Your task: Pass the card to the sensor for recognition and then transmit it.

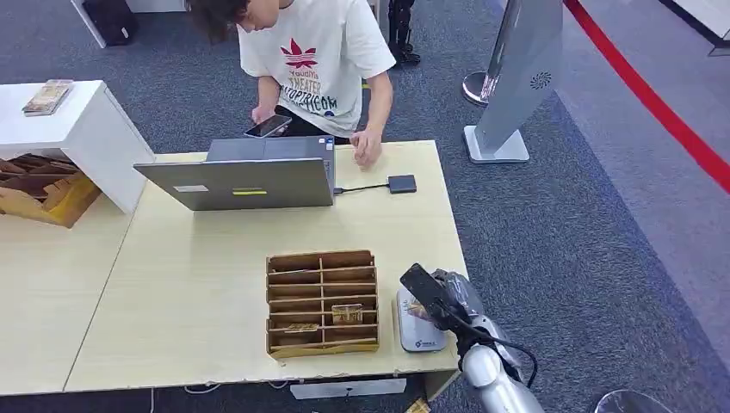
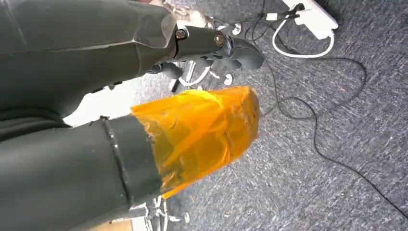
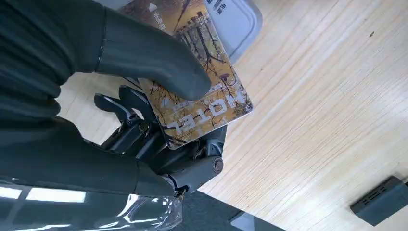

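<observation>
Indoors, a pale wood-grain table [image 1: 207, 284] stands on blue-grey carpet [image 1: 568, 241], with a red barrier belt stretched above the floor at the far right. A grey laptop [image 1: 237, 182] sits open at the table's far edge, its back to the camera, and a cable links it to a small dark box [image 1: 401, 183] just beside it. A person [image 1: 314, 60] in a white T-shirt leans over that far edge, one hand on the tabletop, the other holding a phone [image 1: 268, 126]. A slotted cardboard organiser [image 1: 322, 303] rests near the robot's side of the table, a white cabinet [image 1: 77, 129] stands to the left, and a grey floor-standing panel [image 1: 516, 77] rises beyond the table.

At the near right corner, the robot's right hand [image 3: 144, 120] pinches a card [image 3: 202, 91] between thumb and fingers, holding it over the light grey sensor pad [image 1: 418, 331]. The card carries an autumn-toned picture of bare branches and the word "MOTEL" in white letters.

The left hand [image 2: 192, 82], its thumb wrapped in orange tape, hangs over carpet strewn with cables, holding nothing; whether its fingers are spread or curled cannot be told.
</observation>
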Controlling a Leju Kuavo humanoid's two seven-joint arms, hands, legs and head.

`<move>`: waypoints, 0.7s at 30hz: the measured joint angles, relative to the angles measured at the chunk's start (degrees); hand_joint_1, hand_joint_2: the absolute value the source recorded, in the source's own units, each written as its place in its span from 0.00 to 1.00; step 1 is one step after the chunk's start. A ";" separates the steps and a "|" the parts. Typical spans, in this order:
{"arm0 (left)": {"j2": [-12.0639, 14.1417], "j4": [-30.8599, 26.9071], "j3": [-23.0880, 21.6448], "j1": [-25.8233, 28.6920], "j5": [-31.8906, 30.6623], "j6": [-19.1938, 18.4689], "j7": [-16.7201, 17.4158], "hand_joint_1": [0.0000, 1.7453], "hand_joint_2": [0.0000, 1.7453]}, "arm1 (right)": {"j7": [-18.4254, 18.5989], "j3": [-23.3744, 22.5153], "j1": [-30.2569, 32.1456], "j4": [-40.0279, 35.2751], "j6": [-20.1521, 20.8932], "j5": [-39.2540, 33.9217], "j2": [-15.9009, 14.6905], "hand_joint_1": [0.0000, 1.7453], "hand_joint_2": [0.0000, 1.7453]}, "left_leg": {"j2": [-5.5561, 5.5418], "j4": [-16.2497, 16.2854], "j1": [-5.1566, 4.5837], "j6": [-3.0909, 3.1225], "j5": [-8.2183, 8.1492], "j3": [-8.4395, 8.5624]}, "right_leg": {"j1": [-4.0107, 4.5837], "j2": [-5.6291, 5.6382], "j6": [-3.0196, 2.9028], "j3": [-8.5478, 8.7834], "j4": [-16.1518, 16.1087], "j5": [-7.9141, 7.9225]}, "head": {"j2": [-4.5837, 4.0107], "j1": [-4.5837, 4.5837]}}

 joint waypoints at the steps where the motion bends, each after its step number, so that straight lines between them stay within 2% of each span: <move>1: 0.02 0.00 -0.07 0.00 0.00 0.02 -0.04 0.00 0.00 | -0.07 0.00 0.00 0.02 0.00 -0.04 0.00 1.00 1.00 | 0.00 0.00 0.00 0.00 0.00 0.00 | 0.00 0.00 0.00 0.00 0.00 0.00 | 0.00 0.00; 21: 0.42 0.09 -3.41 0.12 0.00 0.02 -0.15 0.00 0.00 | -0.15 0.00 -0.01 0.22 0.02 -0.46 0.00 1.00 1.00 | 0.02 0.00 0.00 0.00 0.00 0.03 | 0.00 0.00 0.00 0.02 0.00 0.00 | 0.00 0.00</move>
